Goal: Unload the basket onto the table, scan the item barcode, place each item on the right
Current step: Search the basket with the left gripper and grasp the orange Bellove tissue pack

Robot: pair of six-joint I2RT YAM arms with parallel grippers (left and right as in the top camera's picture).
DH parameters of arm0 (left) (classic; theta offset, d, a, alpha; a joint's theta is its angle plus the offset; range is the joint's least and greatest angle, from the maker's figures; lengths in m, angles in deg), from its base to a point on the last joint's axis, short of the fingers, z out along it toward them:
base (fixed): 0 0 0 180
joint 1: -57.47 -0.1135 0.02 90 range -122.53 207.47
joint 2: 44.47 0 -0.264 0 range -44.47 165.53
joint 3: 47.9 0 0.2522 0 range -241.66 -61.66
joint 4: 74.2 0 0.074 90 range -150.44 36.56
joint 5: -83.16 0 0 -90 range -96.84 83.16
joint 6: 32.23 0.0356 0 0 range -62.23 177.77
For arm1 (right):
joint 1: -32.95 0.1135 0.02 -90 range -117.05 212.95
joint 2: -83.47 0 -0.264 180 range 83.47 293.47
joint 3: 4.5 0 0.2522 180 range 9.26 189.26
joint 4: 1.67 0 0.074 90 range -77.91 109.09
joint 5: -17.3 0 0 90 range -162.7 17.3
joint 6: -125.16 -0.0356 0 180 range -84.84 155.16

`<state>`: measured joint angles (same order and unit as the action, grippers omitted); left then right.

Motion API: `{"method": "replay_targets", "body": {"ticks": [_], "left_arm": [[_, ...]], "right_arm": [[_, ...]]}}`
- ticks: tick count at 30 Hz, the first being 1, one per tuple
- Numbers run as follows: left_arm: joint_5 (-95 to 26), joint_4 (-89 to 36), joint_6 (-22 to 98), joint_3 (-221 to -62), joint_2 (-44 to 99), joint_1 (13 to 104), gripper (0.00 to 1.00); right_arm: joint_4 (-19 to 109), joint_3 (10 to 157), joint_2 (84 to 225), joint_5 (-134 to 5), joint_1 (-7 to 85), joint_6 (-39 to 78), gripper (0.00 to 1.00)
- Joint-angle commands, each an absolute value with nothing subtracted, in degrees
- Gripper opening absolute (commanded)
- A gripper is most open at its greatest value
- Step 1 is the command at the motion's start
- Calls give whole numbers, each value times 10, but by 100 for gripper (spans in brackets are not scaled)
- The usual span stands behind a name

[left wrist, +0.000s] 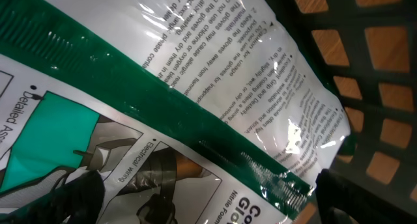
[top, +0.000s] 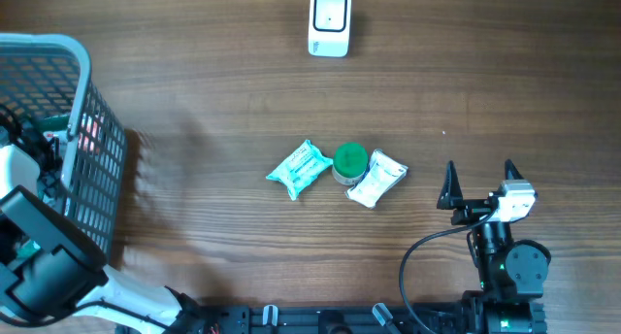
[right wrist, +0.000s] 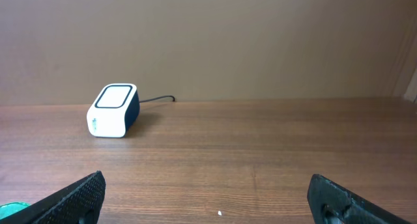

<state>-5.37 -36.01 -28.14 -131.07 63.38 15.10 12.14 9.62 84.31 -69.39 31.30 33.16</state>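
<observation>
left tool (left wrist: 215, 199) is spread wide over a glove packet (left wrist: 195, 81) down in the basket (top: 60, 50), right tool (top: 479, 179) spread too holding nothing, teal packet (top: 300, 168), green-lid jar (top: 349, 160) and white packet (top: 376, 178) bunched mid-counter (top: 194, 101), scanner (top: 329, 22) at the far edge

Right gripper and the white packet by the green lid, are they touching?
Apart. Overhead view shows bare table between the right gripper and the white packet.
</observation>
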Motion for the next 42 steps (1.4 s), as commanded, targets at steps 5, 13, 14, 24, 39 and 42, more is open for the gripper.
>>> {"method": "replay_targets", "body": {"ticks": [5, 13, 14, 24, 39, 42], "left_arm": [[-124, -306, -290, -1276, 805, 155, 4], [-184, -306, -160, -1277, 670, 155, 4], [-184, -306, -150, -1277, 638, 155, 4], [-125, -246, 20, -1277, 482, 166, 100], [-178, -320, 34, -1295, 605, 197, 100], [-179, -287, 34, -1320, 590, 197, 100]], "right_arm": [[120, 96, 839, -697, 313, 336, 100], [120, 96, 839, -697, 313, 336, 100], [120, 96, 839, -697, 313, 337, 100], [120, 96, 839, -697, 313, 336, 100], [120, 96, 839, -697, 313, 337, 100], [120, 96, 839, -697, 313, 336, 100]]}}
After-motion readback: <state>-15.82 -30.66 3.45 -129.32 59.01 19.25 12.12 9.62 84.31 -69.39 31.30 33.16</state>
